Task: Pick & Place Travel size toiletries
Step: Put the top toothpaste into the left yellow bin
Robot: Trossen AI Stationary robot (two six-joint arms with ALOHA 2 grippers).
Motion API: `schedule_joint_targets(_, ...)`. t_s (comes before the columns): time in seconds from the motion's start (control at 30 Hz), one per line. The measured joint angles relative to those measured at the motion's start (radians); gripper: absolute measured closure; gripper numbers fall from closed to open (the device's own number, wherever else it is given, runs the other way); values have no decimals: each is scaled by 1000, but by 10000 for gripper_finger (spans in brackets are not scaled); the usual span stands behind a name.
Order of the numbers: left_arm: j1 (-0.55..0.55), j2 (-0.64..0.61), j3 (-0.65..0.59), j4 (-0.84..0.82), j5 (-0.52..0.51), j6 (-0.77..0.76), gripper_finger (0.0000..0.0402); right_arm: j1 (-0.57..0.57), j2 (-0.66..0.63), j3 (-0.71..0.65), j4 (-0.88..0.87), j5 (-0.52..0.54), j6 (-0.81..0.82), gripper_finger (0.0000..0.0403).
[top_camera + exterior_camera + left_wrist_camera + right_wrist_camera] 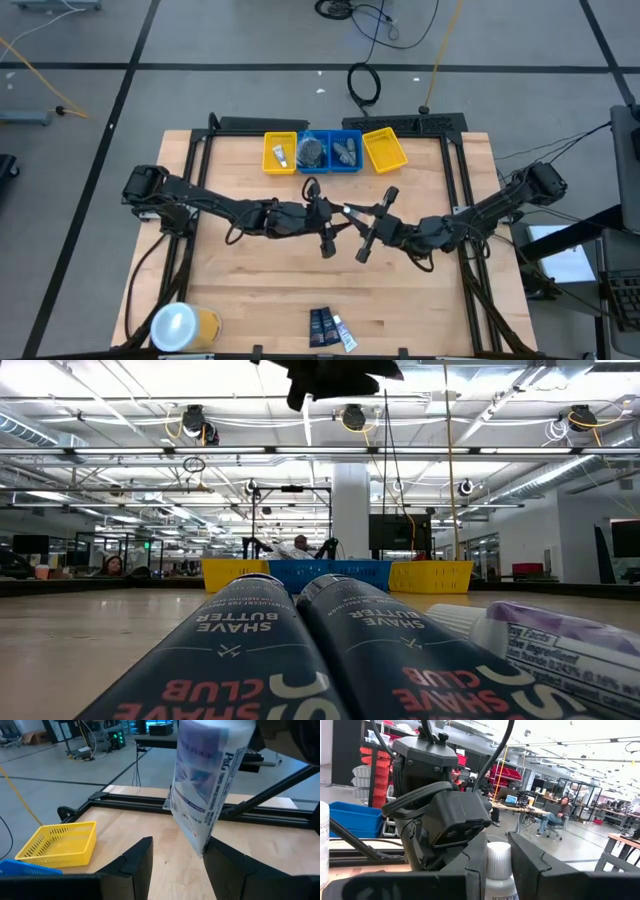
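Pale wooden bench mid-span: the right end effector is clamped on a glossy white tube. The left end effector is spread apart around its crimped end.

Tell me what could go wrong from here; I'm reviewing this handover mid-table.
1. The white tube hangs tilted from the right hand, its flat end against one finger of the open left hand. Closing may catch only an edge, and the tube could slip.
2. Both hands meet very close above the table; a small misalignment could knock them together.
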Motion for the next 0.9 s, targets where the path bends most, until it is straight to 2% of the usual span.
schedule_joint_targets(0.1,0,0,0,-2,-1,1,260,-1,0,0,0,1,-1,352)
schedule_joint_targets(0.27,0,0,0,-4,4,5,365,-6,0,0,0,4,-3,352)
schedule_joint_targets(0.33,-2,0,0,-5,10,8,390,-6,0,0,0,4,-3,352)
schedule_joint_targets(0.7,-2,0,0,-26,2,-6,400,-6,0,0,-4,6,4,349)
schedule_joint_targets(0.9,-1,0,0,-54,-32,-3,401,1,0,0,0,0,-32,298)
